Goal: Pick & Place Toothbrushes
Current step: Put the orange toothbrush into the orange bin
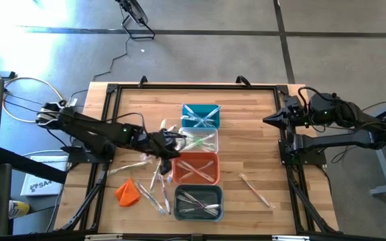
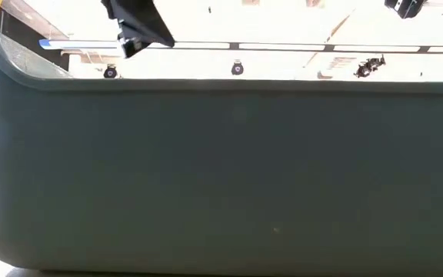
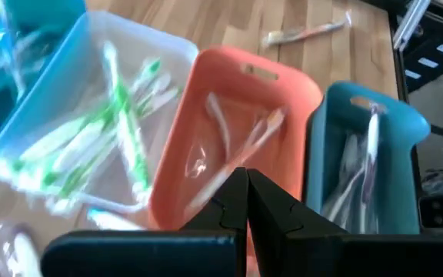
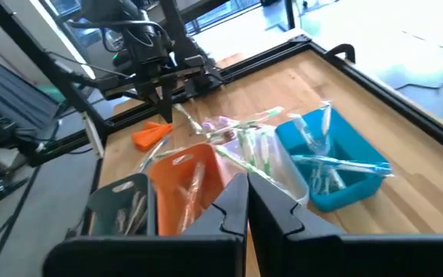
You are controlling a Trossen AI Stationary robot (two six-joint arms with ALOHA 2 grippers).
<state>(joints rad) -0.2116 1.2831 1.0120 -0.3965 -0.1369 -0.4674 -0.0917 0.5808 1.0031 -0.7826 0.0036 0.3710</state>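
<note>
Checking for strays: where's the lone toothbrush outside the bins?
In the high view, a pale wrapped toothbrush lies alone on the wooden table's right half, right of the orange plastic bin and grey bin.

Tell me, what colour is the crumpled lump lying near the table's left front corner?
Orange. The lump shows best in the high view.

Four bins, teal [image 1: 200, 114], clear [image 1: 201, 140], orange [image 1: 196, 168] and grey [image 1: 198, 203], line the wooden table [image 1: 246, 134], beside an orange lump [image 1: 127, 192]

We are seeing a wooden tabletop [image 1: 246, 120] carrying a column of four bins: teal [image 1: 200, 115], clear [image 1: 199, 141], orange [image 1: 196, 168], grey [image 1: 198, 203]. Loose toothbrushes [image 1: 151, 182], one stray toothbrush [image 1: 254, 189] and an orange lump [image 1: 127, 192] are lying beside them.
</note>
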